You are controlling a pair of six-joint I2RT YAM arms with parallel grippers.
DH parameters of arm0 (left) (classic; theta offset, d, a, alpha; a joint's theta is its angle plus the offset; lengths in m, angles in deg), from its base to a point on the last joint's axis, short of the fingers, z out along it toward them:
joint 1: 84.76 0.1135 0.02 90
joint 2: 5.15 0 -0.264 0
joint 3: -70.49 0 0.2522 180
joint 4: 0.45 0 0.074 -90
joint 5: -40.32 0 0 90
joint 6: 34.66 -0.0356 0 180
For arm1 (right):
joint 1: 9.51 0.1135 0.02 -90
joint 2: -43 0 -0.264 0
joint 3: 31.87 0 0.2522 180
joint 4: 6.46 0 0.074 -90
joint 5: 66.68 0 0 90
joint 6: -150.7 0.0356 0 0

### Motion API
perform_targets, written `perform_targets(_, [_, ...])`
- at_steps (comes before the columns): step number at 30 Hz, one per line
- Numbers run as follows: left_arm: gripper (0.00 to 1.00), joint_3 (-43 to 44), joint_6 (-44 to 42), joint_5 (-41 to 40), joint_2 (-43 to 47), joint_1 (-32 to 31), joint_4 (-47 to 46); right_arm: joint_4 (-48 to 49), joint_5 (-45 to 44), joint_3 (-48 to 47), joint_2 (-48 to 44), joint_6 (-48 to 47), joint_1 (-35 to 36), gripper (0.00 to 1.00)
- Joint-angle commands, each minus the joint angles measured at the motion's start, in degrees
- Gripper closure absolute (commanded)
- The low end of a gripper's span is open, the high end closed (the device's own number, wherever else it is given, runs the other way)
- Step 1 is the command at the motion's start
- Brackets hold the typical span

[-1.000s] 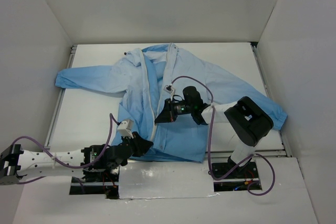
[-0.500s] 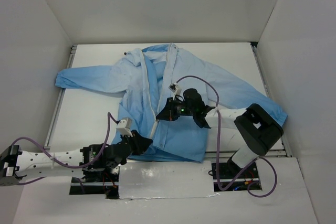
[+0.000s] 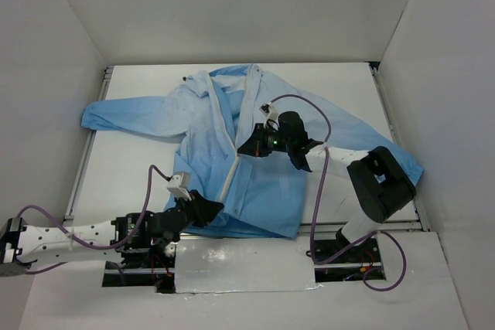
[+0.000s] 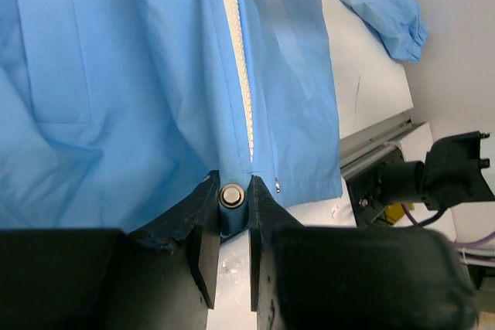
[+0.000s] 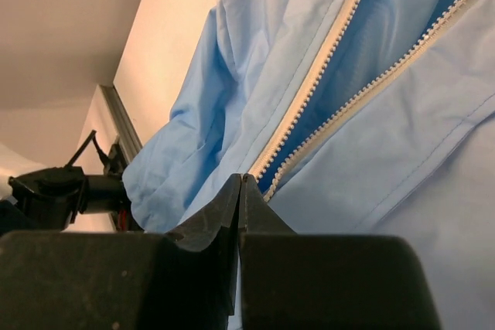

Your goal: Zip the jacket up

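The light-blue jacket [image 3: 267,187] lies front-up on the white table. Its white zipper [image 3: 232,175] is joined from the hem up to my right gripper [image 3: 247,148], and above that the two tooth rows [image 5: 309,90] spread apart toward the collar. My right gripper [image 5: 241,179] is shut at the point where the rows meet; the slider is hidden behind its tips. My left gripper [image 3: 209,210] pinches the bottom hem at the zipper's foot. In the left wrist view the jaws [image 4: 232,191] clamp the hem tab with a metal snap [image 4: 231,195].
One sleeve [image 3: 116,117] stretches to the left table edge, the other ends at the cuff [image 3: 406,171] by the right rail. White walls enclose the table. A metal strip [image 3: 240,264] runs along the front between the arm bases. The right arm's base [image 4: 441,175] shows beyond the hem.
My right gripper has slid up the zipper toward the collar, and the joined stretch below it has grown longer. The left gripper keeps its hold on the hem.
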Motion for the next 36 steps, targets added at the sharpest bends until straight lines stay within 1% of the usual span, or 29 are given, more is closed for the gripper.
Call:
perform_targets(1, [1.00, 2.20, -0.71, 4.66, 0.26, -1.02, -2.37, 6.98, -7.50, 0.78, -3.21, -3.91, -1.41, 1.00])
perform_targets(4, [1.00, 2.55, -2.29, 6.06, -0.17, -1.02, -3.87, 3.37, -9.18, -1.84, -1.81, -6.02, -2.19, 1.00])
perform_targets(9, [1.00, 3.35, -2.91, 6.59, -1.76, -1.02, -4.05, -0.49, -6.20, -9.05, 3.20, -6.73, -5.80, 1.00])
perform_targets(14, [1.00, 2.38, -3.44, 7.73, -1.67, -1.02, -6.07, -6.99, -5.58, -20.91, 9.00, -8.22, -9.49, 1.00])
perform_targets(18, [1.00, 2.29, -4.05, 7.82, -1.15, -1.11, -5.55, -11.48, -3.38, -29.78, 12.77, -8.92, -13.18, 1.00])
perform_targets(22, [1.00, 1.77, -5.37, 8.79, -0.79, -1.19, -6.69, -15.61, -1.98, -36.81, 14.97, -10.16, -15.73, 1.00])
perform_targets(26, [1.00, 1.41, -8.79, 10.54, -0.88, -1.19, -8.71, -18.16, -0.66, -42.61, 17.26, -10.42, -18.01, 1.00])
perform_targets(30, [1.00, -0.17, -13.71, 14.05, -0.70, -1.37, -14.66, -20.97, -0.13, -48.16, 19.55, -11.04, -21.71, 1.00])
perform_targets(31, [1.00, -0.52, -15.55, 16.07, -0.44, -1.37, -15.82, -21.33, 0.13, -50.00, 19.81, -11.21, -22.32, 1.00])
perform_targets(33, [1.00, -1.84, -17.76, 18.54, 0.00, -1.54, -20.37, -22.20, 0.22, -51.51, 20.52, -11.39, -24.07, 1.00])
perform_targets(36, [1.00, -2.54, -21.01, 22.23, 0.70, -1.55, -22.85, -21.16, 1.45, -53.35, 20.61, -10.34, -26.71, 1.00])
